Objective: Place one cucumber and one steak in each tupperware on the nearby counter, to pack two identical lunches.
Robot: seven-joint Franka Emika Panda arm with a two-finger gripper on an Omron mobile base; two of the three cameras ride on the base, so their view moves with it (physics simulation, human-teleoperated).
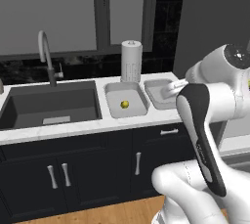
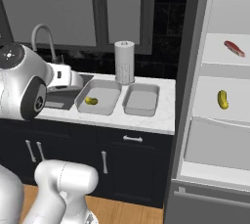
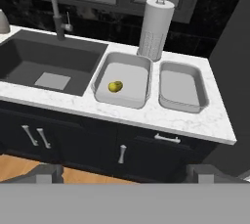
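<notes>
Two grey tupperware trays side by side on table, right of sink [image 3: 49, 66]. Tray nearer sink [image 3: 122, 61] holds one cucumber [image 3: 115, 86], lying near tray's left wall. Tray nearer table's right edge [image 3: 181, 74] bare inside. Paper towel roll [image 3: 156, 22] upright at table's back edge, just behind gap between trays. Faucet [image 3: 56, 8] behind sink.

Fridge open right of table: steak [image 2: 234, 48] on upper shelf, second cucumber [image 2: 222, 99] on shelf below.

Gripper [image 3: 124, 174] wide open, holding nothing, well back from table's front edge.
</notes>
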